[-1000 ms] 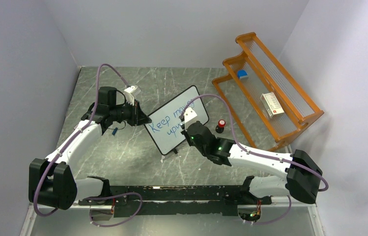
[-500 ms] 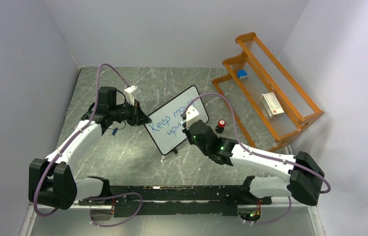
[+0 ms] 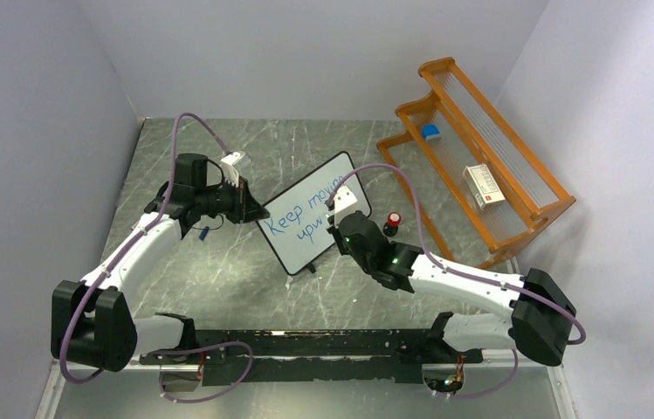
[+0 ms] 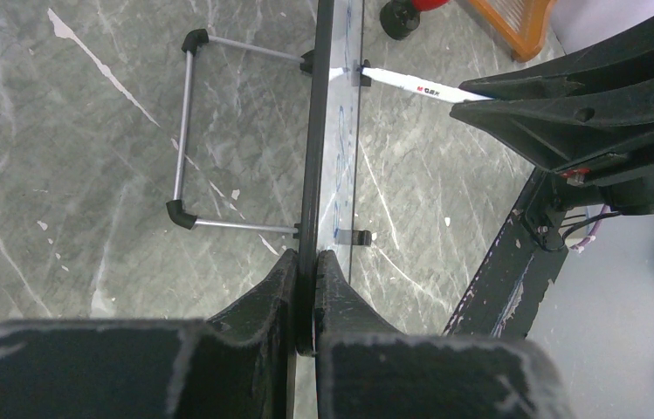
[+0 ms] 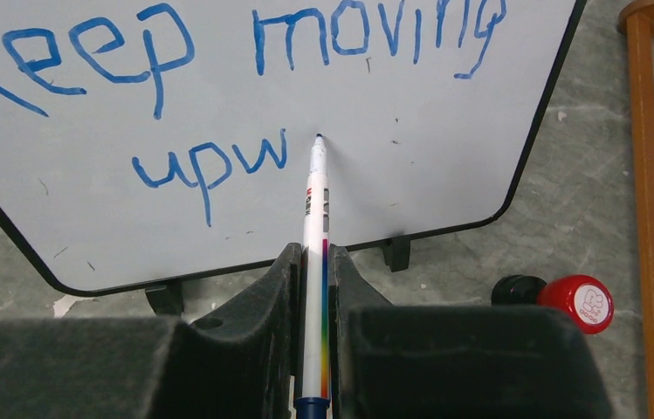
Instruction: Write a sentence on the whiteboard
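The whiteboard [image 3: 313,209] stands tilted on the stone table, white with a thin black frame. Blue writing [image 5: 218,96] on it reads "Keep moving" and, below, "upw". My left gripper [image 4: 307,262] is shut on the board's left edge [image 4: 314,131], seen edge-on in the left wrist view. My right gripper [image 5: 314,262] is shut on a white marker [image 5: 314,227] with a rainbow stripe. Its blue tip touches the board just right of the "w". In the top view the right gripper [image 3: 340,225] is at the board's lower right.
A red-capped stamp [image 3: 392,223] stands on the table right of the board; it also shows in the right wrist view [image 5: 567,301]. An orange rack [image 3: 471,157] with a blue item and a white box stands at the back right. A small blue cap [image 3: 204,232] lies under the left arm.
The "w" of "upw" has appeared on the second line. My right gripper and marker have shifted slightly right along the board. The left arm has not moved.
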